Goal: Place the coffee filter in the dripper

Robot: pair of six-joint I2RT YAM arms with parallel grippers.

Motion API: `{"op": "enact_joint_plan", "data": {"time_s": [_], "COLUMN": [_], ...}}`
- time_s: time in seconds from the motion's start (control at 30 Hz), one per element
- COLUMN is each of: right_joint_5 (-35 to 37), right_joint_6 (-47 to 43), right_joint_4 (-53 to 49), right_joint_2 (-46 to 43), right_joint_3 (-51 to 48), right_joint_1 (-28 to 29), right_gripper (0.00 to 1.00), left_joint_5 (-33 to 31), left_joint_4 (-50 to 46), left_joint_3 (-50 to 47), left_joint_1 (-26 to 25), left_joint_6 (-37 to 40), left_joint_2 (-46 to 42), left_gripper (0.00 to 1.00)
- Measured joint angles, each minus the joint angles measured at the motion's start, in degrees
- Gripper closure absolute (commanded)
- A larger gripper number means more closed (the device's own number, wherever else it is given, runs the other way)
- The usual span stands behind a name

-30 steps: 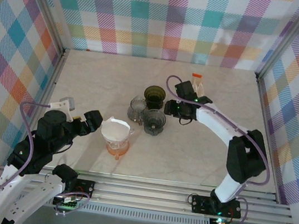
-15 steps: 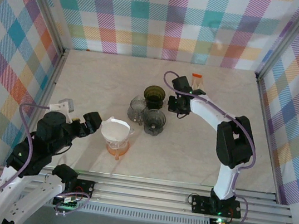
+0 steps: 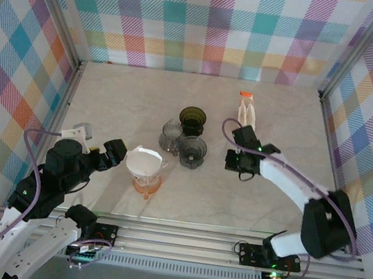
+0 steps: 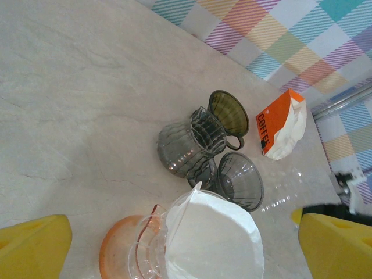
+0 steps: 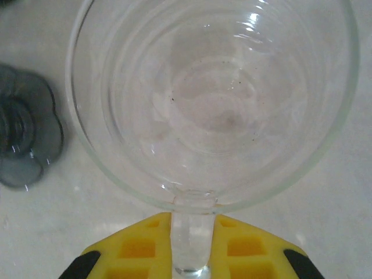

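Observation:
A white paper coffee filter sits opened in a clear orange dripper near the front of the table. In the left wrist view the filter lies in the dripper's mouth. My left gripper is just left of it, open, its yellow fingers spread wide on either side without touching. My right gripper is shut on the handle of a clear glass cup, which has nothing inside; the handle sits between the yellow pads.
A dark grey jug, a dark grey dripper and an olive-green one cluster at mid-table, between the two grippers. An orange and white coffee bag lies at the back right. A grey dripper base lies left of the held glass cup.
My right gripper has swung from beside the olive-green dripper towards the near right, carrying the clear glass cup. The left arm and the filter have not moved.

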Motion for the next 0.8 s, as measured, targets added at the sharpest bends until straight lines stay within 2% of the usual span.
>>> {"op": "enact_joint_plan", "data": {"time_s": [0.2, 0.33, 0.53, 0.73, 0.8], "right_joint_5": [-2.27, -2.8, -1.16, 0.72, 0.92], "right_joint_6": [2.01, 3.91, 4.92, 4.9, 4.87], "right_joint_4": [-3.89, -5.05, -4.17, 0.04, 1.46], "right_joint_2": [-15.13, -19.85, -16.94, -9.92, -8.63], "right_joint_3": [-9.79, -12.31, -12.28, -9.38, -8.83], "right_joint_1": [10.8, 19.58, 29.99, 33.2, 33.59], "right_gripper": [0.92, 0.91, 0.9, 0.87, 0.84], "left_joint_5": [0.02, 0.02, 0.04, 0.09, 0.17], "left_joint_4": [0.35, 0.68, 2.19, 3.06, 3.06], "left_joint_3": [0.0, -0.02, -0.02, -0.07, -0.13], "left_joint_1": [0.0, 0.0, 0.0, 0.02, 0.02], "left_joint_6": [-0.02, -0.22, -0.98, -1.14, -1.16], "left_joint_2": [2.56, 4.13, 4.87, 4.9, 4.9], "left_gripper": [0.0, 0.0, 0.0, 0.0, 0.0]}}
